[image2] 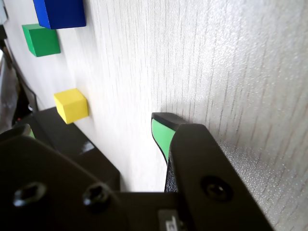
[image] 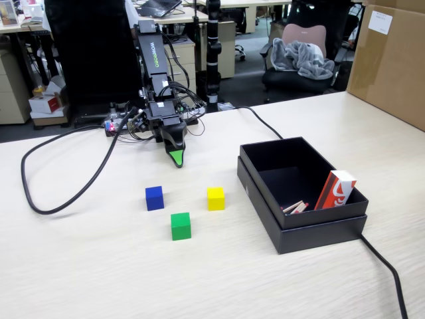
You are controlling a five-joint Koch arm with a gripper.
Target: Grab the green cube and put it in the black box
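Note:
The green cube (image: 180,226) sits on the pale wood table, nearest the front, between and in front of a blue cube (image: 155,198) and a yellow cube (image: 215,198). The black box (image: 312,229) stands to their right. My gripper (image: 176,155) hangs just over the table behind the cubes, pointing down, well short of the green cube. In the wrist view the green cube (image2: 41,40) is far at the upper left. The gripper (image2: 94,129) is open, with bare table between its green-padded fingertips (image2: 160,135). The black box (image2: 94,154) shows behind the yellow cube (image2: 71,105).
A red and white packet (image: 336,190) and small sticks (image: 294,207) lie in the box. Black cables (image: 60,193) loop across the table's left, and another cable (image: 388,269) runs off the front right. A brown carton (image: 392,60) stands at the back right.

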